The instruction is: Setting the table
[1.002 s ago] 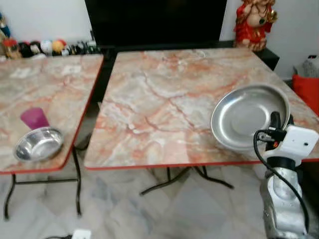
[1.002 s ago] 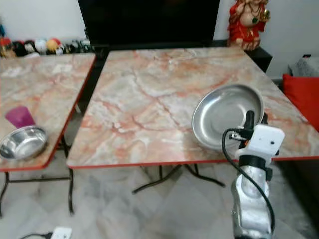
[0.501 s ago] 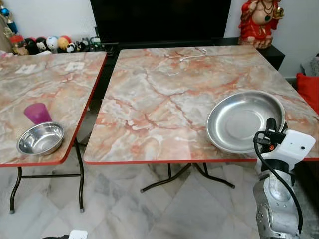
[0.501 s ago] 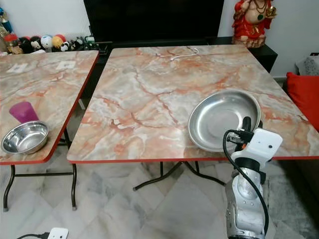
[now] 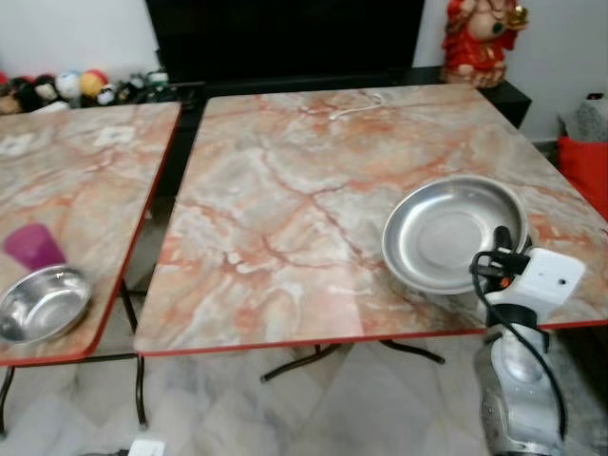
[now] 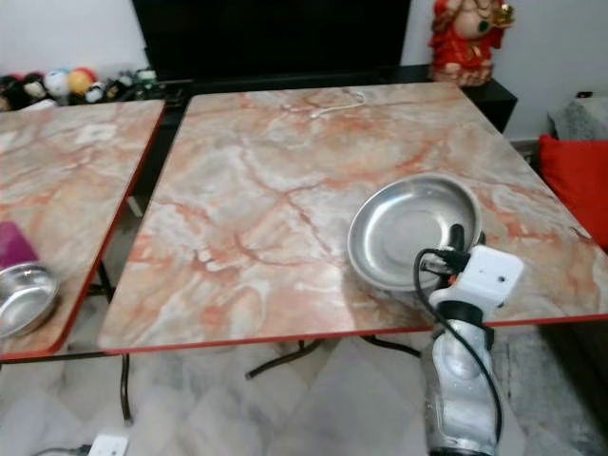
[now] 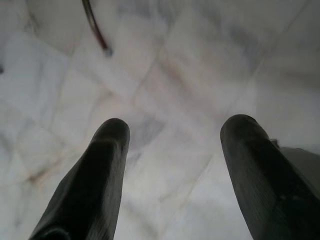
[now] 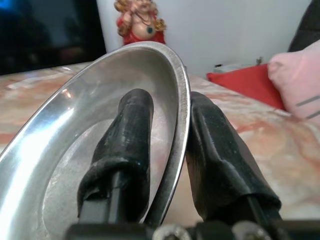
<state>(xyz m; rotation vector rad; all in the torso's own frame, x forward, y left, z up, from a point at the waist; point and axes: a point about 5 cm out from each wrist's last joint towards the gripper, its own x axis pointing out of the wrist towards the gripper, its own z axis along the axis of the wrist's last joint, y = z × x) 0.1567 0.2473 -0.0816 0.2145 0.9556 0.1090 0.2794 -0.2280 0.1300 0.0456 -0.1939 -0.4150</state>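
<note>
Nearest to me, the right claw point(image 8: 165, 150) had pinched the right rim of the steel plate point(image 5: 454, 233), one black finger point(image 8: 125, 145) inside the dish and the other under its outer wall, clamped tight on the thin metal. The plate was over the near right part of the big marble table point(image 5: 285, 190), close to the red edge. Whether its base lay flat or the right side was lifted a little, I could not tell.

That grip looked to be the weak spot. Smooth steel held only by the lip could swivel or slide out between the pads, I thought, and so close to the edge a slip might send it clattering onto the tiled floor point(image 7: 165, 80). Letting go while the plate was tilted could also make it rock or skate on the glossy marble.

The left claw point(image 7: 172, 170) hung idle, fingers spread wide with nothing between them, pointing down at the floor.

Further left, on the neighbouring table point(image 5: 85, 190), a small steel bowl point(image 5: 40, 304) sat right by the near edge with a purple cup point(image 5: 30, 245) just behind it. Both seemed easy to knock off if the robot brushed past. Beyond the tables stood a red figurine point(image 5: 478, 43).
</note>
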